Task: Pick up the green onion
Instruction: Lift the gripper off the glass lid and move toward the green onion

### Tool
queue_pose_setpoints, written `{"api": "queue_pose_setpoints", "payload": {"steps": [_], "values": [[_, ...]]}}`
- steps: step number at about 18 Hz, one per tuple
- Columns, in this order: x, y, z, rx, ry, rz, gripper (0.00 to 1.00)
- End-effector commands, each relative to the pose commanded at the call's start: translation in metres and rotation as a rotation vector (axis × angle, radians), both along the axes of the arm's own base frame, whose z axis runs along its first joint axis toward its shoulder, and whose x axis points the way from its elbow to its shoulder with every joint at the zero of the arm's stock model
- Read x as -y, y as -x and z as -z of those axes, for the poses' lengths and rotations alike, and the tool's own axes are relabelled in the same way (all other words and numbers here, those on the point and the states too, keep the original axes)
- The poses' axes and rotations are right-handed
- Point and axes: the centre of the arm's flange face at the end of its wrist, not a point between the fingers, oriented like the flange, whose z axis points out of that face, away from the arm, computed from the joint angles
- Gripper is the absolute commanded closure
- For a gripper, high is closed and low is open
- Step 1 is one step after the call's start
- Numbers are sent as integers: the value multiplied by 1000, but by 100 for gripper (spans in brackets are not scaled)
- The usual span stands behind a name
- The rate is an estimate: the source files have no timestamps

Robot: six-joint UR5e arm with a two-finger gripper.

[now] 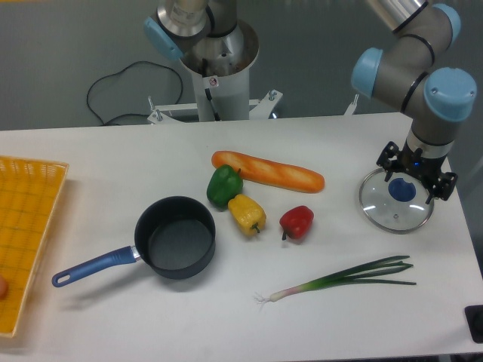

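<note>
The green onion [339, 277] lies flat near the table's front right, its white rooted tip pointing left and its dark green leaves splayed to the right. My gripper [413, 181] hangs at the far right, well behind the onion, just above the blue knob of a glass lid [377, 213]. Its fingers point down around the knob, and they are open.
A baguette [269, 171] lies mid-table, with a green pepper [223, 186], a yellow pepper [247, 213] and a red pepper [297, 221] in front of it. A dark saucepan [175, 237] with a blue handle sits left of centre. A yellow basket [29, 226] is at the left edge.
</note>
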Motion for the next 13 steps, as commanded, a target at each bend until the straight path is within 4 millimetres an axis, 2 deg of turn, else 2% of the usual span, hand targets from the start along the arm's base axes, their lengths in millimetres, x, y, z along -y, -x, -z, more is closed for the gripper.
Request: {"api": "queue_pose_setpoints", "payload": {"steps": [2, 9, 13], "values": [[-7, -3, 1, 1, -4, -6, 0], [-9, -19, 4, 29, -61, -10, 0], [-11, -24, 2, 42, -83, -146, 0]]}}
